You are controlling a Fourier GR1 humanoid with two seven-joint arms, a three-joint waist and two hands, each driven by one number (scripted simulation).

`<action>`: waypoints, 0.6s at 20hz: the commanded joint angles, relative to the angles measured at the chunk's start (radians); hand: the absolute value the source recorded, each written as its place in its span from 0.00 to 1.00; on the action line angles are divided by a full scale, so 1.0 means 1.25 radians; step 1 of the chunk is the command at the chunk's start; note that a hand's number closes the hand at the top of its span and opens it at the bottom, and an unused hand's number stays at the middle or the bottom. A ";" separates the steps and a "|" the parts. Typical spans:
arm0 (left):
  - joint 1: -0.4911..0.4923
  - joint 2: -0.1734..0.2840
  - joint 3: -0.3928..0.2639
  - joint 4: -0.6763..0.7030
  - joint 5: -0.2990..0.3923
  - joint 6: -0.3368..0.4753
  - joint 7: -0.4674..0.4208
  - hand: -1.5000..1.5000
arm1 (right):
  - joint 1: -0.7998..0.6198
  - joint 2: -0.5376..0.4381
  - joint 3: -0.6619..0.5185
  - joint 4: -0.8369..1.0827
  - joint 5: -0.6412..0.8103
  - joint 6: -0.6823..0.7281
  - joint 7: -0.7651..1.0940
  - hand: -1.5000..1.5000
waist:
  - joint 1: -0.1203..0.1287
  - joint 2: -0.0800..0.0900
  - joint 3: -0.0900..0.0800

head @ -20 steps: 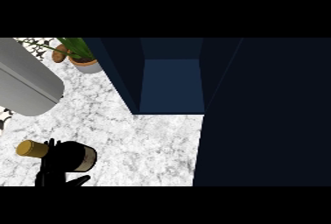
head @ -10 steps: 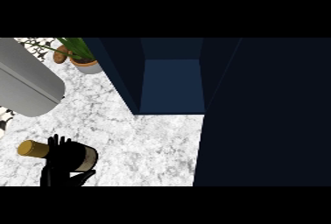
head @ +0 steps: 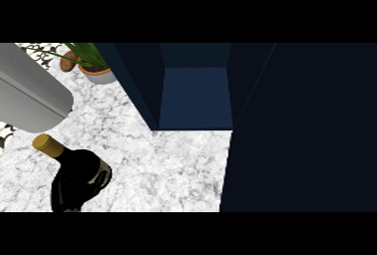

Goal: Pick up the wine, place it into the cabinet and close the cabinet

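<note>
No text, label, brand, number or sign can be read on anything here.

Left hand (head: pixel 77 185) curls at the view's lower left edge.

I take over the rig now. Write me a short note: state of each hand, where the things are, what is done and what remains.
Left hand: shut on the wine bottle, at the lower left over the marble counter; the gold-capped neck points up-left.
Right hand: not in view.
Cabinet: open, its blue interior shows no bottle; the door stands open at the right.
Done: the bottle is grasped.
Left: carry it into the cabinet, release it, close the door.
Nearby: a potted plant and a grey object, upper left.
</note>
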 commanded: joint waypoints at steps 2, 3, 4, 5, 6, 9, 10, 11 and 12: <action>-0.038 0.031 0.010 -0.019 0.051 -0.042 0.095 1.00 | 0.031 0.011 0.028 -0.036 -0.001 0.000 -0.001 0.00 | 0.001 0.002 -0.006; -0.029 -0.007 -0.016 -0.005 0.019 -0.030 0.030 1.00 | 0.096 -0.008 -0.025 -0.042 -0.061 0.052 -0.078 0.00 | -0.002 0.003 -0.006; -0.021 -0.009 -0.019 -0.054 0.035 -0.025 0.064 1.00 | 0.022 -0.001 -0.029 -0.004 -0.061 0.024 -0.036 0.00 | 0.002 0.003 -0.006; -0.063 0.007 -0.005 0.032 0.030 -0.036 0.020 1.00 | 0.033 0.001 -0.002 -0.048 -0.038 0.013 0.003 0.00 | -0.002 0.003 -0.006; -0.015 -0.046 -0.039 -0.043 0.012 0.006 0.018 1.00 | -0.071 -0.002 -0.031 -0.005 -0.036 -0.020 0.044 0.00 | 0.003 0.003 -0.006; -0.029 -0.054 -0.052 -0.052 0.018 -0.006 0.034 1.00 | 0.032 -0.001 -0.033 -0.038 -0.059 0.021 -0.004 0.00 | 0.001 0.002 -0.006; -0.096 -0.017 -0.026 0.056 0.019 -0.026 0.013 1.00 | 0.042 0.008 -0.008 -0.037 -0.045 0.022 -0.010 0.00 | -0.004 0.004 -0.006; -0.031 -0.062 -0.062 -0.041 0.011 0.001 0.031 1.00 | 0.045 0.010 0.001 -0.041 -0.032 0.022 -0.015 0.00 | 0.001 0.002 -0.006; -0.076 -0.021 -0.052 -0.021 0.025 -0.026 0.091 1.00 | 0.041 0.000 -0.019 -0.045 -0.046 0.022 -0.001 0.00 | -0.001 0.003 -0.006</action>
